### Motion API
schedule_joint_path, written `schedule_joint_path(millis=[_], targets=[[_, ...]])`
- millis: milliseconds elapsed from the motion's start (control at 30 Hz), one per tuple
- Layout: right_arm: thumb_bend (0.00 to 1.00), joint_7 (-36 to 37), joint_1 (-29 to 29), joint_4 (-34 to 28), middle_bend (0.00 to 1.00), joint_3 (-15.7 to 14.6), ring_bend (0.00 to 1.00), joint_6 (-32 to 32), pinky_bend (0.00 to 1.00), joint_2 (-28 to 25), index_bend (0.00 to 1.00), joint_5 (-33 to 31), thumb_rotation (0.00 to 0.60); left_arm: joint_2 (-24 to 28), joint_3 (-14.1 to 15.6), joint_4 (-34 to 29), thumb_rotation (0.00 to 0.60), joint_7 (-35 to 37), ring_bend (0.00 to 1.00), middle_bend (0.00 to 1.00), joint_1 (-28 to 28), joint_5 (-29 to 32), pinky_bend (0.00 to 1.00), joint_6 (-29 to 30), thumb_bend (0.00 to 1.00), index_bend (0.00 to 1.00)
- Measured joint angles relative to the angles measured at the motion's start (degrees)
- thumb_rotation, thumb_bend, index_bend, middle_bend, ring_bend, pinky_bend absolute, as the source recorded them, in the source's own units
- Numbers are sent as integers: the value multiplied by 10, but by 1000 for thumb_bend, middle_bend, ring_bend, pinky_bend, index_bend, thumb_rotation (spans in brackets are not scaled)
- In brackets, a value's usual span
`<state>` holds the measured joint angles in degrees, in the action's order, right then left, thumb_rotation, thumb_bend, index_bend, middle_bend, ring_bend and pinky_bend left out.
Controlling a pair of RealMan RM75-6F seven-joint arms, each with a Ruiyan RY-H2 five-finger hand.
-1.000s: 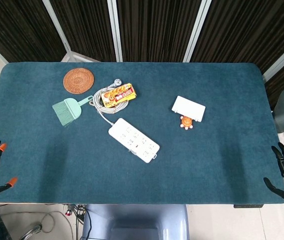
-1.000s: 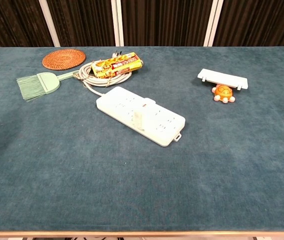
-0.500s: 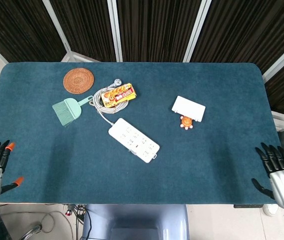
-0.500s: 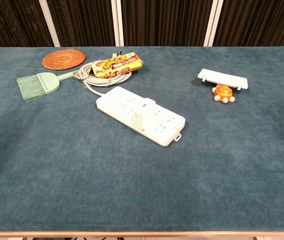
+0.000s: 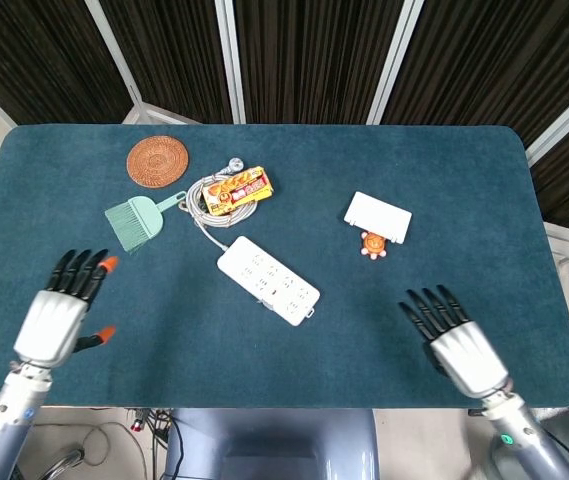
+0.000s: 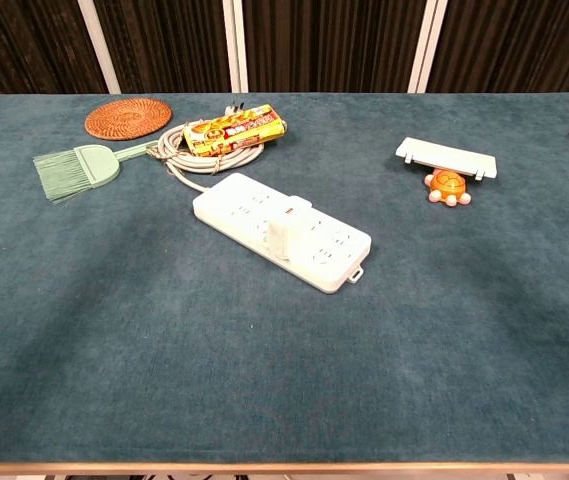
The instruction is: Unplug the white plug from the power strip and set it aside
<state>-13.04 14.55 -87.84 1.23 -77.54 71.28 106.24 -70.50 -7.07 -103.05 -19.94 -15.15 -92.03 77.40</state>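
A white power strip (image 5: 268, 280) (image 6: 282, 229) lies slantwise at the middle of the blue table. A white plug (image 6: 282, 234) (image 5: 272, 290) stands in one of its sockets near the centre. The strip's grey cord (image 6: 179, 160) coils up at the back left. My left hand (image 5: 62, 312) hovers over the near left of the table, fingers spread, holding nothing. My right hand (image 5: 452, 341) hovers over the near right, fingers spread and empty. Both hands are well away from the strip. A dark bit at the chest view's right edge is too small to identify.
A green hand brush (image 5: 136, 219), a round woven coaster (image 5: 157, 160) and a yellow-orange snack packet (image 5: 236, 189) on the cord coil lie at the back left. A white flat block (image 5: 377, 215) and an orange turtle toy (image 5: 373, 244) sit right of centre.
Both hands have moved inward from the table's near corners, over the table surface toward the middle. Nothing on the table has moved.
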Motion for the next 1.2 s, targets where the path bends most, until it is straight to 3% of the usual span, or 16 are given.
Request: schedule_joint_path(millis=[233, 600, 933, 1200], targets=[[695, -53, 52, -9, 55, 4, 70, 87, 112, 57, 50, -5, 600, -26, -32, -38, 600, -63, 0, 49, -62, 55, 0, -80, 10, 54], [695, -77, 105, 26, 60, 19, 73, 172, 112, 150, 58, -45, 600, -83, -73, -38, 600, -148, 0, 57, -149, 153, 0, -164, 11, 62], [695, -71, 144, 85, 60, 33, 73, 206, 112, 209, 58, -77, 600, -121, -86, -24, 600, -196, 0, 65, -202, 212, 0, -190, 11, 69], [695, -58, 161, 119, 71, 30, 77, 215, 112, 236, 75, -85, 600, -143, -81, -11, 600, -216, 0, 69, -231, 240, 0, -200, 11, 70]])
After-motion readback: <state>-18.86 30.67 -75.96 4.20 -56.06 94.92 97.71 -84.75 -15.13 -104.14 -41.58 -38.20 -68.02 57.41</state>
